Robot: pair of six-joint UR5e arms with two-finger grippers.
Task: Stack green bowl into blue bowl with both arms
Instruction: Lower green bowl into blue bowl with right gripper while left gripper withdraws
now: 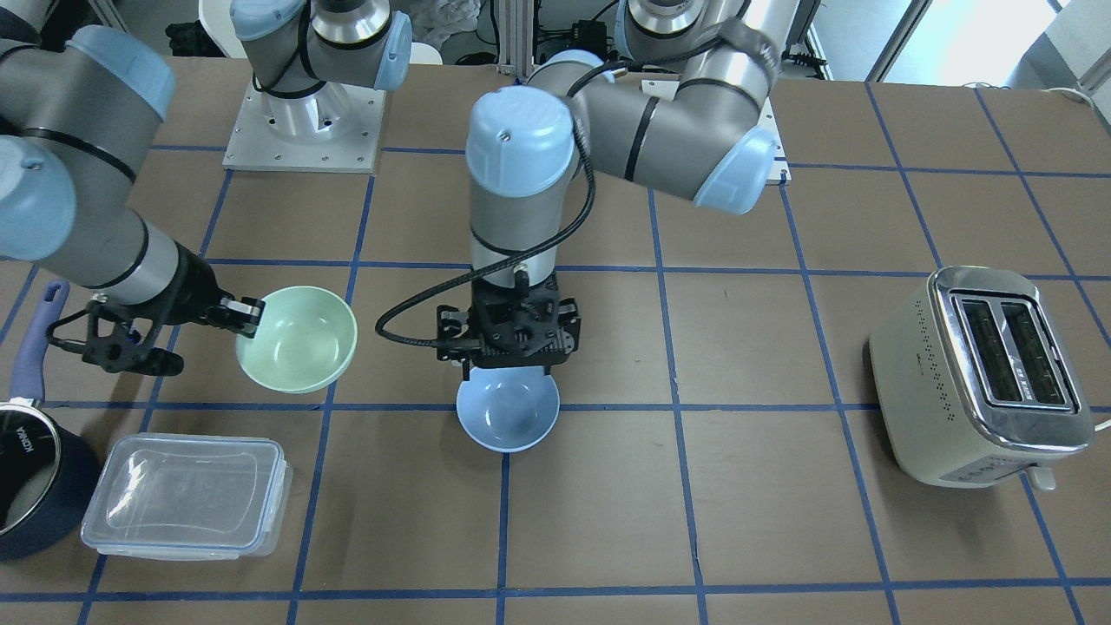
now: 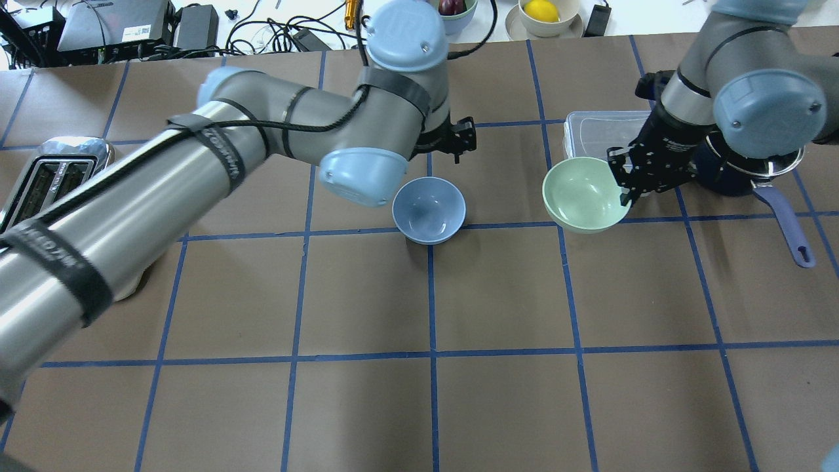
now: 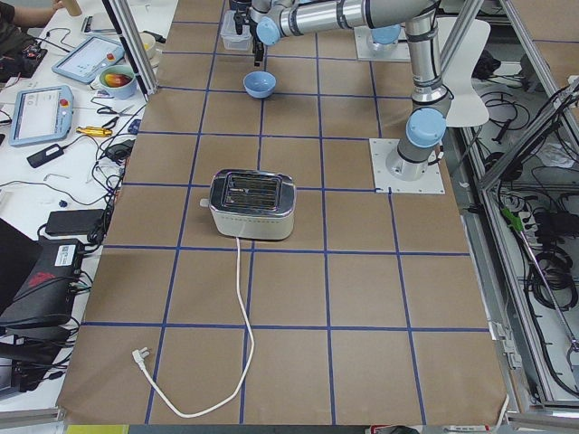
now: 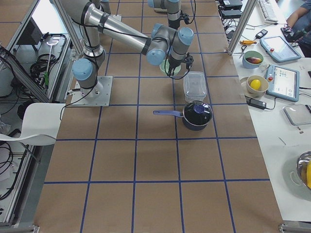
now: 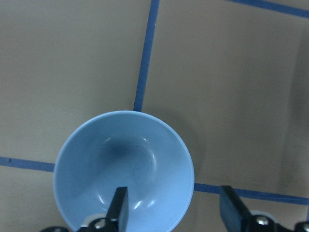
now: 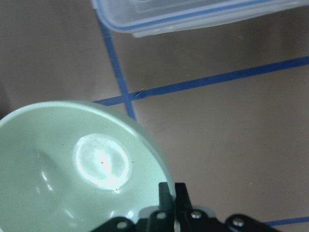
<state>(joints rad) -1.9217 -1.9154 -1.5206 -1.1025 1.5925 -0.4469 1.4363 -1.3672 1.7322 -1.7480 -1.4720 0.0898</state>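
**Table** (image 1: 781, 538): flat brown top, matte, ruled into squares by blue tape. All places below are given from the blue bowl.

**Left arm** (image 2: 196, 170): silver-grey tube with pale blue caps. It reaches in over the blue bowl, wrist pointing straight down.

**Right arm** (image 1: 78, 200): same build, on the robot's right of the blue bowl, carrying the green bowl.

**Toaster** (image 1: 981, 373): cream body with a chrome top, two slots. Well apart, on the robot's left.

**Saucepan** (image 1: 35, 486): dark navy, blue handle. Far off on the robot's right, past the green bowl.

**Container** (image 1: 187, 495): clear plastic box, rounded corners, blue-edged lid. Just beside the saucepan.

**Green bowl** (image 1: 299, 340): pale mint, smooth, round. On the robot's right, near but apart. It looks tilted and raised off the table, probably for the carry across.

**Blue bowl** (image 1: 508, 415): periwinkle, plain, upright on a tape crossing — the receiving bowl.

**Left gripper** (image 5: 174, 210): jaws wide apart, holding nothing. One finger is over the bowl's hollow and the other outside the rim, both high above it and moving away after letting go.

**Right gripper** (image 6: 172, 186): fingers pinched tight on the green bowl's rim.
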